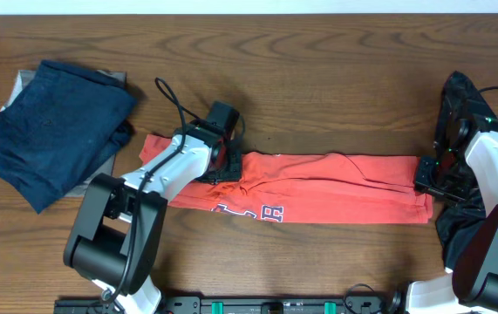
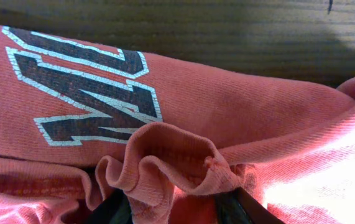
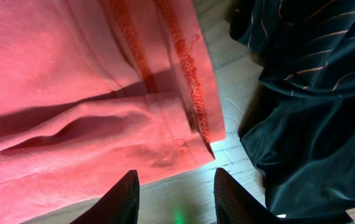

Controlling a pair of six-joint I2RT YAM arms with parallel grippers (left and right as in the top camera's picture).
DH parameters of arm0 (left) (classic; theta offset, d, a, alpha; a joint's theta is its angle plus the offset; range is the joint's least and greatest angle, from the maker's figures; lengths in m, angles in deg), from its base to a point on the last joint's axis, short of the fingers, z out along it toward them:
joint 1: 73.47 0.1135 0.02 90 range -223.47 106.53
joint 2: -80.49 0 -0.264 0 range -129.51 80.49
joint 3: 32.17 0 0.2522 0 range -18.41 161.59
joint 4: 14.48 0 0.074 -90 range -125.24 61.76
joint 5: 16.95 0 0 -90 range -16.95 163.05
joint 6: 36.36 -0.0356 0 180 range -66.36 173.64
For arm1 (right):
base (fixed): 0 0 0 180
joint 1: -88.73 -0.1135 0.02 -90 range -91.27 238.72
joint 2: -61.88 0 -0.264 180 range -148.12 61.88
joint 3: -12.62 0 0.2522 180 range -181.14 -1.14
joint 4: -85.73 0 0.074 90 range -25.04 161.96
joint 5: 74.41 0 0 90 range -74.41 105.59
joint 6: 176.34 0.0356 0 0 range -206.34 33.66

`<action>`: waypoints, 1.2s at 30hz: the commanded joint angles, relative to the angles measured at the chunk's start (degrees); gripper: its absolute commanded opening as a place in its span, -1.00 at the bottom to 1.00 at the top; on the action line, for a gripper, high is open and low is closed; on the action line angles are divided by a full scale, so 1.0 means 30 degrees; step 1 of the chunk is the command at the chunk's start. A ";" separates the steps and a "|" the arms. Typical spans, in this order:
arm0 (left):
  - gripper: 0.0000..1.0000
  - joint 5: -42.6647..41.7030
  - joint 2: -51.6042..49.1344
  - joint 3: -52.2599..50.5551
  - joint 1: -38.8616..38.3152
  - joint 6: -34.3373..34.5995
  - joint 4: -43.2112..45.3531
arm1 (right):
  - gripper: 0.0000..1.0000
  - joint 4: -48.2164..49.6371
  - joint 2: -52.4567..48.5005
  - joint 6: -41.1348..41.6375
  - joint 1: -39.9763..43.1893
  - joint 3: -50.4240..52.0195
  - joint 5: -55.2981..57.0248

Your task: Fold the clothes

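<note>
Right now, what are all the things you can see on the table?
T-shirt: one, coral red with white-and-dark letters, folded into a long strip across the middle.
Blue clothes: one pile, navy, at the far corner on the left arm's side.
Black garment: one, shiny black with thin stripes, on the right arm's side.
Table: one, brown wood, under everything.
Left claw: one, black, part open around bunched T-shirt cloth.
Right claw: one, black, open at the T-shirt's other end.

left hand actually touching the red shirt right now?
Touching. In the left wrist view the red shirt is bunched into a fold between the fingers of the left hand, which are part open.
</note>
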 commanded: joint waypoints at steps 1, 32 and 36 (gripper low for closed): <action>-0.18 -0.0962 -0.1413 -0.0539 -0.0175 -0.0699 -0.0015 | -0.20 -0.0007 -0.0095 0.0182 0.0109 0.0095 0.0066; 0.43 0.2193 0.8378 0.2259 0.4954 -0.1100 -0.5792 | 0.68 0.3934 -0.2812 -0.3541 0.3016 0.1872 -0.4371; 0.43 0.2193 0.8378 0.2259 0.4954 -0.1093 -0.5799 | 0.18 0.3942 -0.3300 -0.3541 0.3016 0.1872 -0.5013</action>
